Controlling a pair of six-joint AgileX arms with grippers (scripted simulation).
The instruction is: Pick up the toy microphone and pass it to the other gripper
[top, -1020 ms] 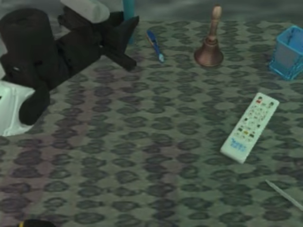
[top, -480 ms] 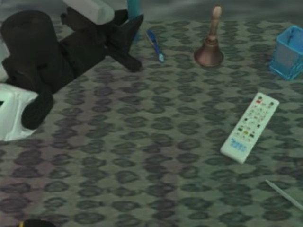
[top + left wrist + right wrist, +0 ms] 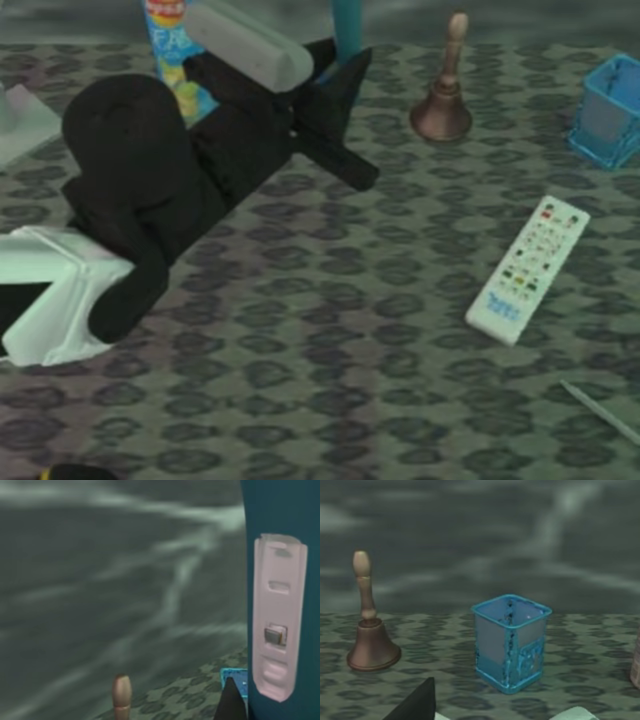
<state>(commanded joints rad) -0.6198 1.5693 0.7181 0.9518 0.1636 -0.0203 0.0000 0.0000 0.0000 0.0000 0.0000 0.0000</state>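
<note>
The toy microphone [image 3: 348, 25] hangs above the table at the back centre, and only its teal handle shows there. Its head is out of view. My left gripper [image 3: 350, 110] is shut on it, raised well off the table. In the left wrist view the handle [image 3: 280, 510] fills one side, with its white switch strip [image 3: 278, 615] facing the camera and one black fingertip [image 3: 232, 702] right beside it. My right gripper [image 3: 485, 715] is outside the top view. It is open, one black finger [image 3: 420, 702] showing far to one side, and holds nothing.
A brown hand bell [image 3: 442, 105] stands at the back centre-right and a blue square cup [image 3: 608, 110] at the far right. A white remote [image 3: 528, 270] lies right of centre. A colourful snack tube [image 3: 175, 50] stands behind the left arm. A thin grey stick [image 3: 600, 410] lies front right.
My left arm has swung right with the microphone in its grip. It now covers the small blue stick and has uncovered the snack tube behind it.
</note>
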